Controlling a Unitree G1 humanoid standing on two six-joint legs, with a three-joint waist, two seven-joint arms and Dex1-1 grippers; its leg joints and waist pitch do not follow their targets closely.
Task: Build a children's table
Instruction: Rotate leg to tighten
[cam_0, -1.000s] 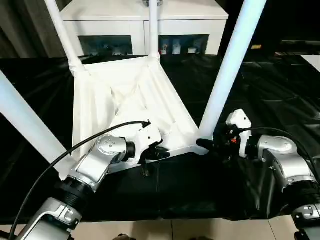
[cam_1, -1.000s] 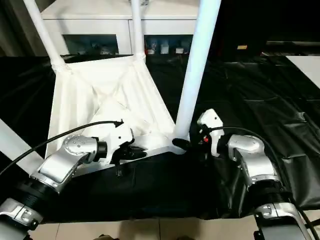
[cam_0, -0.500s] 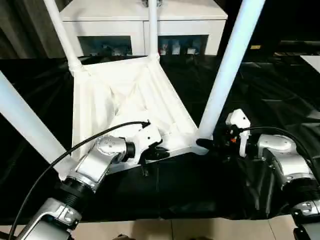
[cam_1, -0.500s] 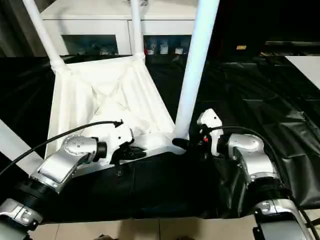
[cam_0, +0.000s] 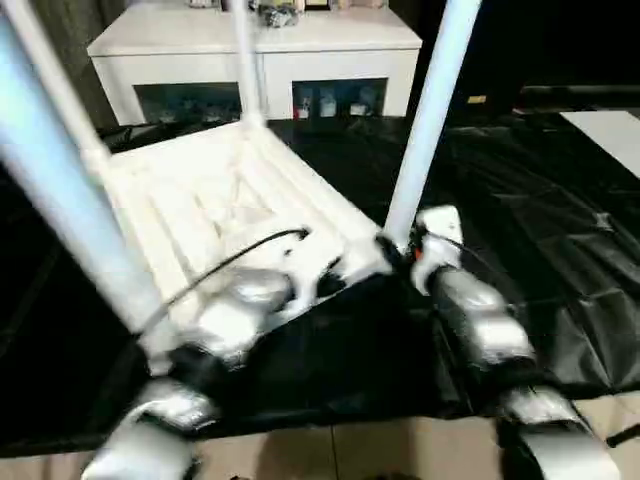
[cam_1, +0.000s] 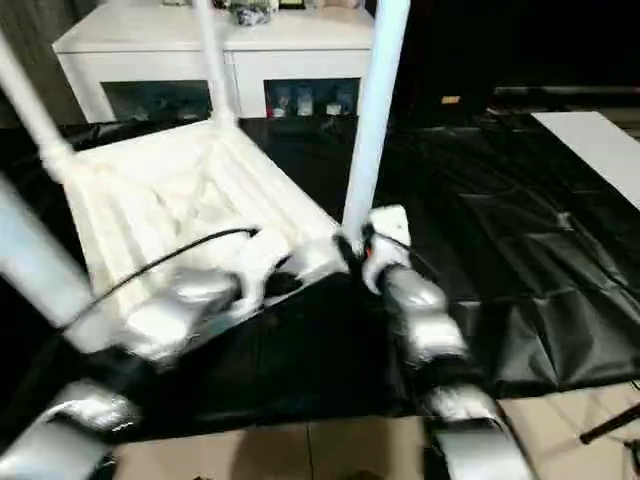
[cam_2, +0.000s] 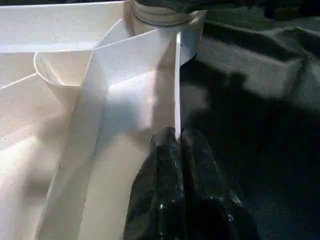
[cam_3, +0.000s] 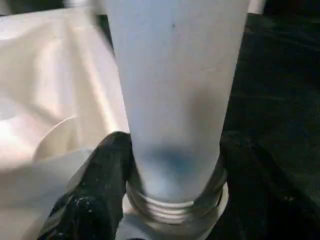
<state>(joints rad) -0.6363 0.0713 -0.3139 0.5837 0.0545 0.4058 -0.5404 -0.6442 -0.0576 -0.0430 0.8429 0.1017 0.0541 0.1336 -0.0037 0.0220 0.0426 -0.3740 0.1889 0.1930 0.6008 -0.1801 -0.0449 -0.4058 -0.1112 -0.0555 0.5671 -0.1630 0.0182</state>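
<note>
4 white legs are standing up from the tabletop (cam_0: 200, 200), which is lying upside down on the black sheet (cam_0: 560, 220) with its ribbed underside facing up. 1 leg (cam_0: 432, 110) is rising at the near right corner, 1 leg (cam_0: 60, 190) at the near left, and 2 more, a far left leg (cam_1: 30, 100) and a far right leg (cam_0: 243, 60), are standing at the back corners; all 4 are running upward out of view, leaning slightly.

The left gripper (cam_2: 177, 145) is pinching the thin near rim of the tabletop, its 2 black fingers pressed together on that edge, close to the corner socket (cam_2: 162, 12).

The right gripper (cam_3: 172, 165) is clasping the near right leg just above its threaded base, 1 finger (cam_3: 107, 170) on each side.

1 white cabinet (cam_0: 255, 60) with glass doors is standing behind the sheet.
</note>
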